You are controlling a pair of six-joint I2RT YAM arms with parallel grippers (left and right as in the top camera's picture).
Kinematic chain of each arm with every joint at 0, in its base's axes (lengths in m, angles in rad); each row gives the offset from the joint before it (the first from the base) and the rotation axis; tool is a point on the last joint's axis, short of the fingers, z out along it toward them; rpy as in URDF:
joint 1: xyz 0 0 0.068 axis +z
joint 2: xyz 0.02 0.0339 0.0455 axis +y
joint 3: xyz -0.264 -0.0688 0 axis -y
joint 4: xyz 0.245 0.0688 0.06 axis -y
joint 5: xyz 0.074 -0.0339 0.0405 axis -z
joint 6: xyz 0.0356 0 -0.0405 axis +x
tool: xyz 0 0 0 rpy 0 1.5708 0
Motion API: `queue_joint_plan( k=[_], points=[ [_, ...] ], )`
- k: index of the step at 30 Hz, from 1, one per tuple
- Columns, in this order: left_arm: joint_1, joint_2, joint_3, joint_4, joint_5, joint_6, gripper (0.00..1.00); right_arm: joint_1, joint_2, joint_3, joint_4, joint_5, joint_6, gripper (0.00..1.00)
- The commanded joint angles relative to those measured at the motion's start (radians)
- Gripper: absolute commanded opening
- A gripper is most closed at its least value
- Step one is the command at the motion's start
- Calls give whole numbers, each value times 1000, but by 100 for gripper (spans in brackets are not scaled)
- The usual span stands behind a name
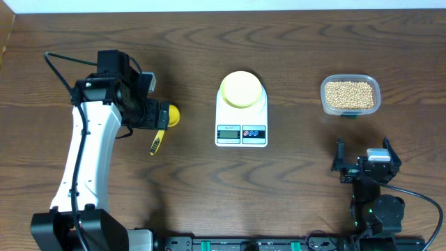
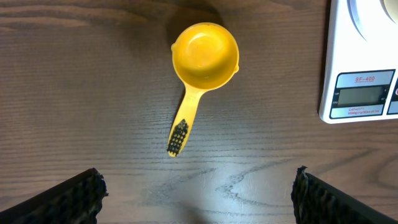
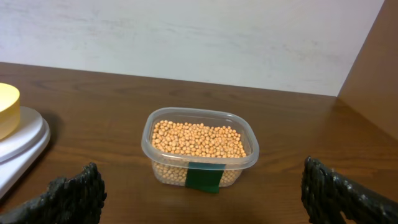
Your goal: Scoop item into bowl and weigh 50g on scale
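The left hand (image 2: 199, 198) hangs open above the yellow spoon (image 2: 204, 53), apparently not touching. The right hand (image 3: 204, 198), open, faces the beans (image 3: 198, 140) in the clear tub (image 3: 148, 152). The bowl (image 1: 241, 88) sits on the scale (image 1: 241, 132) between them.

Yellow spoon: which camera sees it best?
The left wrist view. There the whole spoon lies in plain sight on the table, round cup and handle both clear. From overhead the spoon is small, and the left arm covers part of its cup. The right wrist view does not show it at all.
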Motion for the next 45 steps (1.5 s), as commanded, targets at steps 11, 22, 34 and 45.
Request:
queue_joint_plan(
  k=[11,22,34,45],
  points=[
    [3,1,27,-3,5,17,98,7,-6,-1,-4,-2,-14,99],
    [3,1,27,7,5,21,98,7,-6,-1,-4,-2,-14,99],
    [4,58,27,38,4,73,98,7,-6,-1,-4,-2,-14,99],
    [13,147,28,217,-66,73,98,7,-6,-1,-4,-2,-14,99]
  ],
)
